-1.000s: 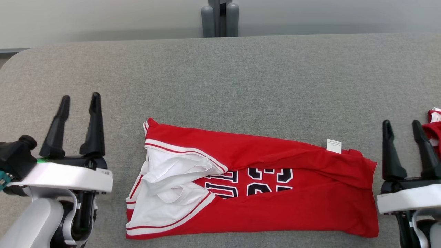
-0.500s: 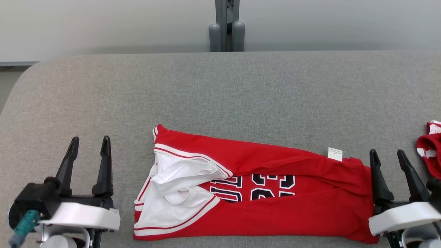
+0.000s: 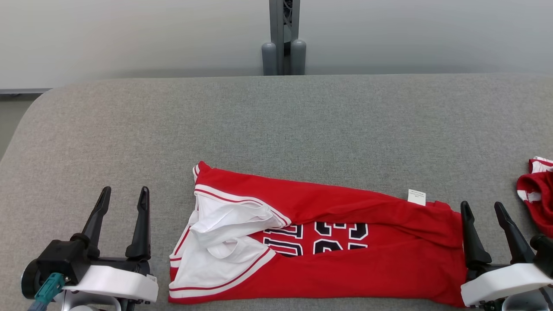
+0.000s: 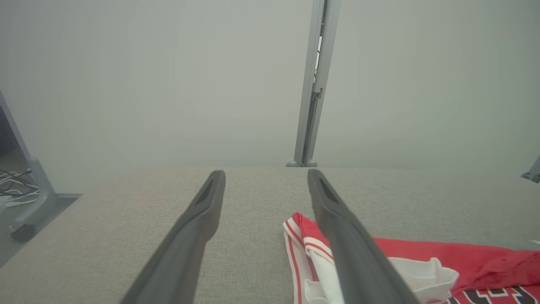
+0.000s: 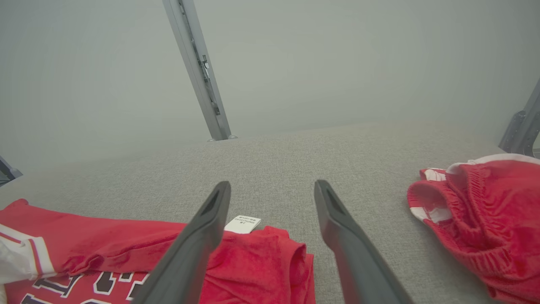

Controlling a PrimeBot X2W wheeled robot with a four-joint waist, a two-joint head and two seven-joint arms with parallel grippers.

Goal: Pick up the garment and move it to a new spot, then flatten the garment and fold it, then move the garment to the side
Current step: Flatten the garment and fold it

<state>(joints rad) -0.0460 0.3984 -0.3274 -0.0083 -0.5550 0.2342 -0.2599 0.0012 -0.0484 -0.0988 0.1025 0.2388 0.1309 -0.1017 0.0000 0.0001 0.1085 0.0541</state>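
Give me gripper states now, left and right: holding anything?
Left gripper: open, holding nothing, left of the red jersey.
Right gripper: open, holding nothing, by the jersey's right edge.

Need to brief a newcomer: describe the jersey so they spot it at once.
On the grey fabric table, look midway along the near edge. A red jersey with white trim lies there, folded lengthwise. Unlike the bunched red garment far right, it shows dark numerals.

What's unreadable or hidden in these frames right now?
Black-and-white lettering on the folded red fabric jersey: head view, partly covered by the jersey's own folds.
Small white rectangular label, its print: head view, too small.
Crumpled red-and-white garment: head view, cut off by the right edge.
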